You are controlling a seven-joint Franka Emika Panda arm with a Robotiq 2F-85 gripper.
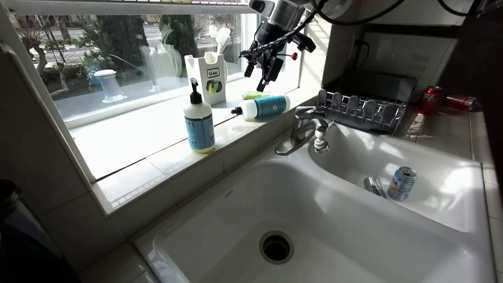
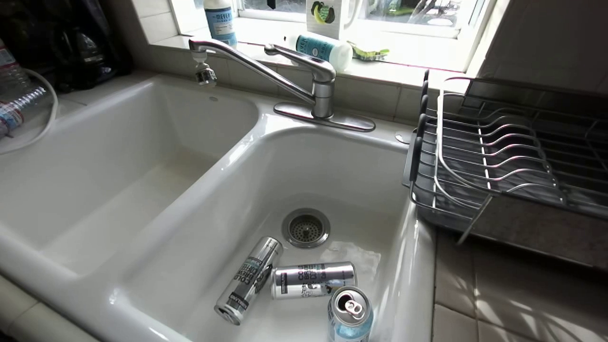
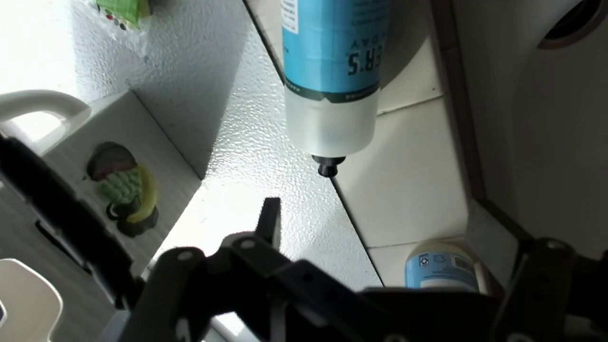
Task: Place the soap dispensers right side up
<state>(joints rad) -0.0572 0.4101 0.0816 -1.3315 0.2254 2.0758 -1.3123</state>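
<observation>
One soap dispenser [image 1: 200,127], with a blue label, yellowish liquid and black pump, stands upright on the window sill. It also shows in an exterior view [image 2: 221,23] and at the bottom of the wrist view [image 3: 439,266]. A second soap dispenser [image 1: 271,106], with a teal label and short black nozzle, lies on its side on the sill. It also shows lying in an exterior view [image 2: 320,50] and in the wrist view [image 3: 332,61]. My gripper [image 1: 262,76] is open and empty above the lying bottle. In the wrist view its spread fingers [image 3: 380,218] are apart from that bottle's nozzle.
A white pitcher [image 1: 210,78] and a green packet [image 2: 368,52] are on the sill by the lying bottle. The faucet [image 2: 323,90] stands just below it. A dish rack [image 2: 498,152] is beside the sink [image 1: 393,224]. Several cans [image 2: 313,280] are in the basin.
</observation>
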